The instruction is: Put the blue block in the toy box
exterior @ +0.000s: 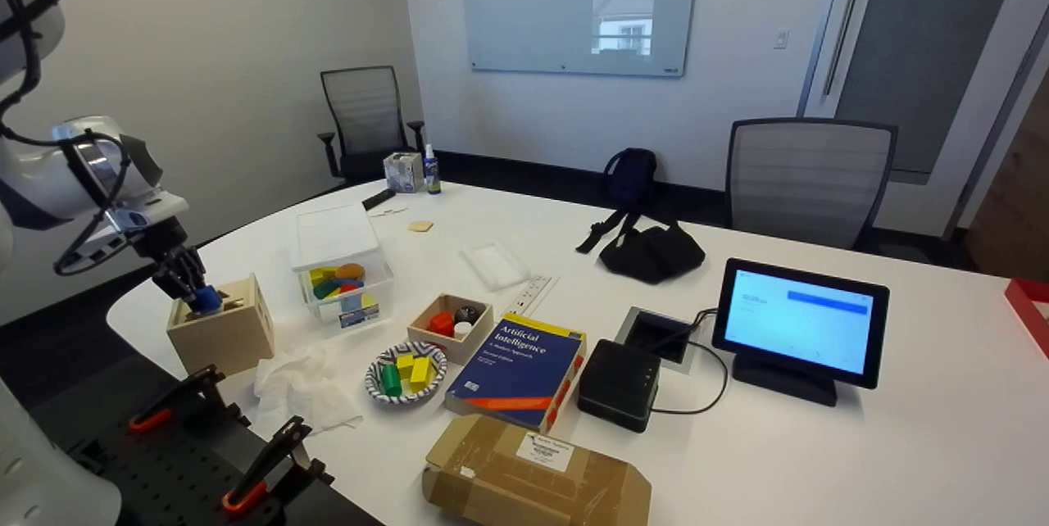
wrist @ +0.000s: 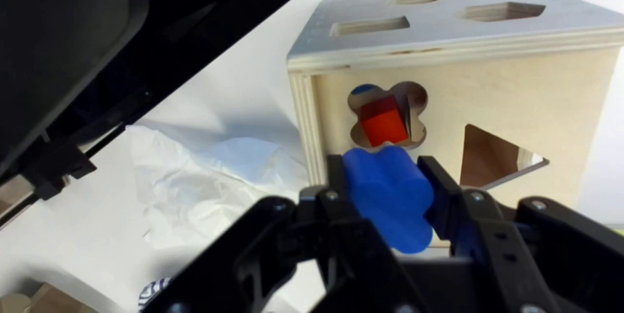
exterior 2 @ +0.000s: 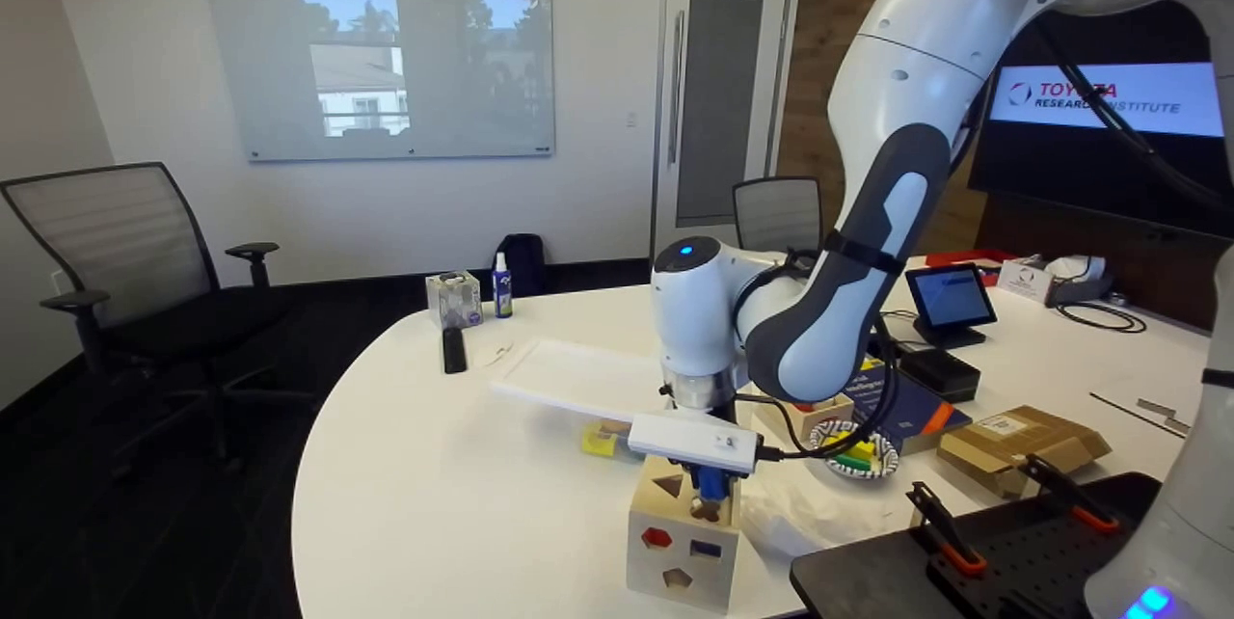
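Note:
The toy box, a light-wood cube with shaped cut-outs, stands on the table in both exterior views (exterior: 225, 342) (exterior 2: 696, 577) and the wrist view (wrist: 526, 88). My gripper (wrist: 382, 171) is shut on the blue block (wrist: 390, 201), which has a four-lobed, clover-like outline. The block also shows in both exterior views (exterior: 205, 300) (exterior 2: 711, 484), just above the box's top face. In the wrist view it lies over the edge of the four-lobed hole, beside the triangular hole. A red piece (wrist: 383, 123) shows inside through the four-lobed hole. Contact between block and box cannot be told.
A crumpled white tissue (exterior: 299, 391) lies beside the box. A clear plastic tub (exterior: 373, 268) with toy pieces stands behind it. A patterned bowl (exterior: 373, 383), a small wooden tray (exterior: 483, 325), the book (exterior: 508, 362) and a cardboard package (exterior: 492, 469) are further along. Clamps (exterior: 270, 460) stand near the base.

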